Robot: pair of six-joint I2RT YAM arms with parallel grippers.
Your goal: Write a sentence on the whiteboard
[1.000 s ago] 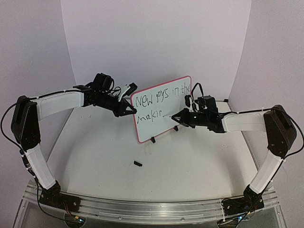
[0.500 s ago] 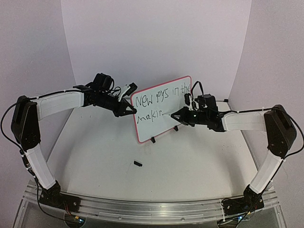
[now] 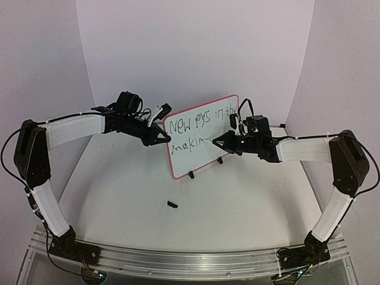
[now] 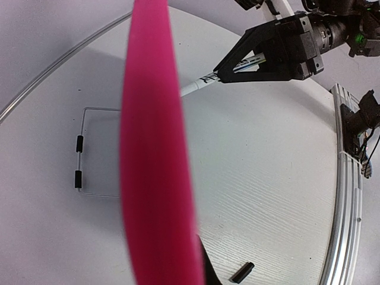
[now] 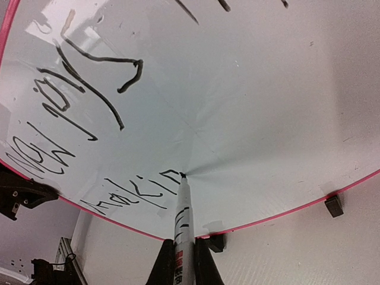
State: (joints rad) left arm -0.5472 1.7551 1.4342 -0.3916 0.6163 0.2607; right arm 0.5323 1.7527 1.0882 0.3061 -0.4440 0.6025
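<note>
Where the whiteboard (image 3: 193, 159) stands on its black feet (image 3: 191, 174) toward the back of the table (image 3: 237, 202), leaning slightly, I note it sits between my two arms with its written face turned toward the right one. My left gripper (image 3: 166, 139) is closed tight on the board's left edge, on the red-pink frame. My right gripper (image 3: 217, 142) is clamped on the marker pen (image 5: 183, 219), which juts forward from between the fingers. The pen's tip touches the board surface at the end of the lower row of lettering. The sentence (image 3: 199, 126) runs in two uneven black rows: a longer upper row across the board and a short lower row at the left. One small black piece (image 3: 173, 205) lies on the table in front of the board, well apart from it.
</note>
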